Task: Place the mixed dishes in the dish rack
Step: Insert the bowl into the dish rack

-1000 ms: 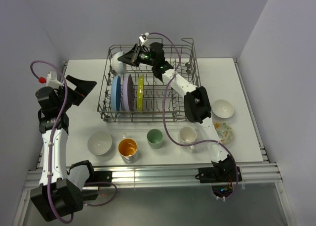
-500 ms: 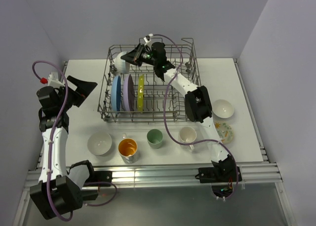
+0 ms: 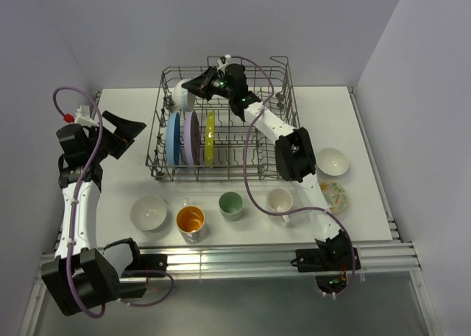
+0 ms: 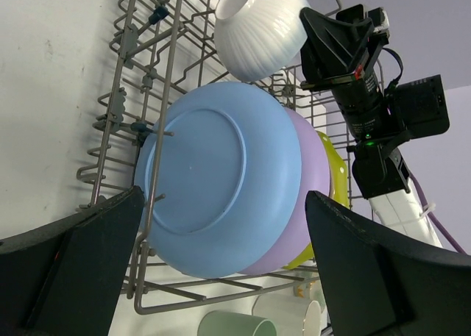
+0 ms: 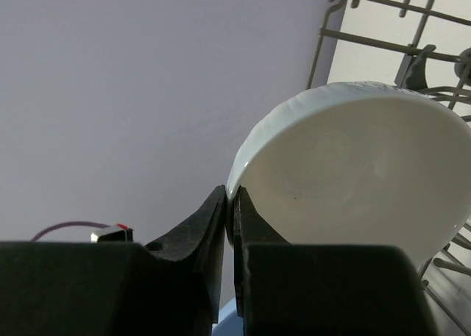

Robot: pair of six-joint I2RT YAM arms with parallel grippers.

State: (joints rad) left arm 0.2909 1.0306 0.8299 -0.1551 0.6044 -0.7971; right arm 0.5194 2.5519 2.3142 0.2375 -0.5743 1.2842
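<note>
The dish rack (image 3: 250, 148) sits on the white table (image 3: 353, 115), out toward 12 o'clock from the arm bases. The right arm (image 3: 268, 126) reaches across the rack to its 11 o'clock corner. There the right jaws are squeezed tight on the rim of a white bowl (image 3: 179, 95). The right wrist view shows one finger inside the rim and one outside. This held bowl is tipped on its side, and its hollow faces 3 o'clock, back toward the arm. It is over the wires at that corner. I cannot tell if it touches them.

Three plates stand on edge in the 9 o'clock half of the rack. The blue plate (image 3: 173, 139) is nearest 9 o'clock. The lavender plate (image 3: 191, 137) is close beside it. The yellow-green plate (image 3: 210, 137) stands a little apart on the 3 o'clock side.

The left arm (image 3: 77, 204) is off to 9 o'clock of the rack. The left jaws are spread wide with nothing between them, and they point at the plates.

A row of dishes waits on the table at 6 o'clock of the rack. From 9 o'clock to 3 o'clock they are a second white bowl (image 3: 148, 212), the orange-inside cup (image 3: 190, 221), the pale green cup (image 3: 230, 205) and the white mug (image 3: 280, 201). At 4 o'clock of the rack is a third white bowl (image 3: 330, 162). The floral plate (image 3: 335, 196) is just beside it on the 6 o'clock side.
</note>
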